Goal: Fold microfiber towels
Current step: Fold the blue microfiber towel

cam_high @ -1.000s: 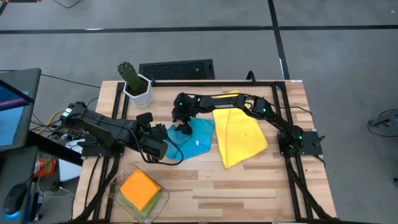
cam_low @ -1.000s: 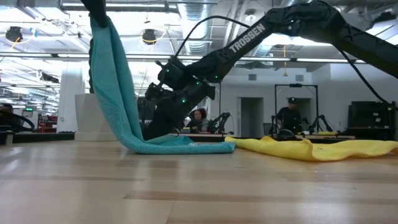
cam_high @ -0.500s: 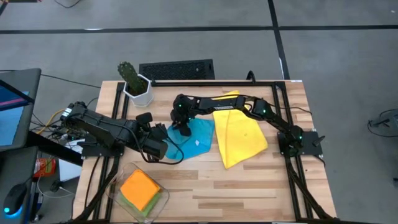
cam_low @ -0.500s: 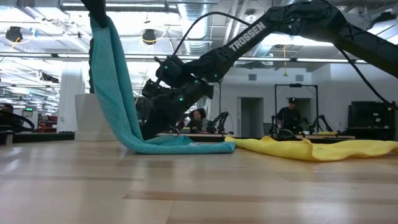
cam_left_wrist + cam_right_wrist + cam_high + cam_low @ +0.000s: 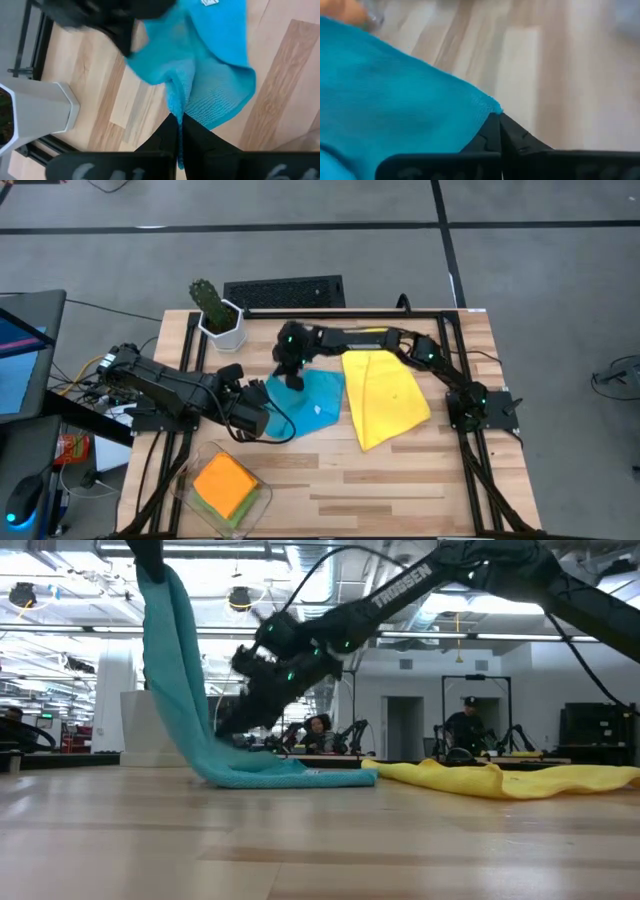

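The light blue towel [image 5: 312,398] is held up by both grippers, and its lower part lies on the table [image 5: 290,776]. My left gripper [image 5: 258,392] is shut on it high up, at the top of the low view [image 5: 150,552]. My right gripper [image 5: 293,379] reaches in from the table's right and is shut on a corner of it, a little above the table [image 5: 232,728]. The yellow towel [image 5: 385,395] lies spread flat to the right. Orange [image 5: 224,483] and green folded towels sit stacked in a clear bin. My left gripper pinches a bunched edge of the blue towel [image 5: 175,107] between its two shut fingers, from above and pointing steeply down. The cloth hangs below the fingers in a long slack drape [image 5: 180,670] down to the table. My right gripper pinches a corner of the blue towel [image 5: 490,107] between its two fingertips, slanting down from the table's right. That corner is lifted clear of the table, and the cloth behind it slopes away from the fingers.
A green cactus in a white pot [image 5: 217,312] stands at the far left. A black grille-like object [image 5: 285,290] lies beyond the far edge. The clear bin [image 5: 262,498] sits at the near left. Bare wood lies along the near side [image 5: 400,490].
My right gripper has shut on the blue towel's corner and risen with it, lifting that corner off the table. The rest of the towel stays draped from my left gripper, which has kept its place.
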